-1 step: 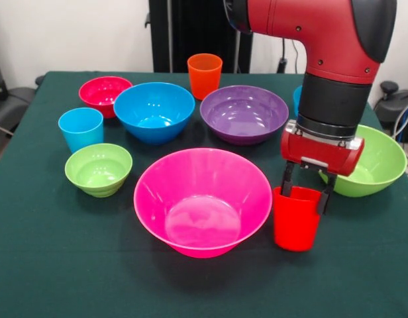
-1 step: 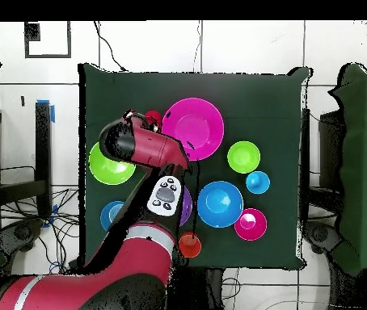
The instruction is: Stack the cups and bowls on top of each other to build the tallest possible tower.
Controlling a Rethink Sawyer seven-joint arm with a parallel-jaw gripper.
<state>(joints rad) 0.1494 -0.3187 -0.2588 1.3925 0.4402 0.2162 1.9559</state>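
Dark green cloth covers the surface (image 1: 51,265); no tower is started. Your claw (image 1: 305,192) straddles the rim of the glossy red plastic tumbler (image 1: 295,225), fully open, just beside the large hot pink plastic bowl (image 1: 203,199). Next, grip it, lift it straight up and choose a base.

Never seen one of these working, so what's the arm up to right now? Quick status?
Gripper straddling the red cup's rim, fingers either side, grip open. Cup upright on the table beside the pink bowl. No tower started. Nothing in the way.
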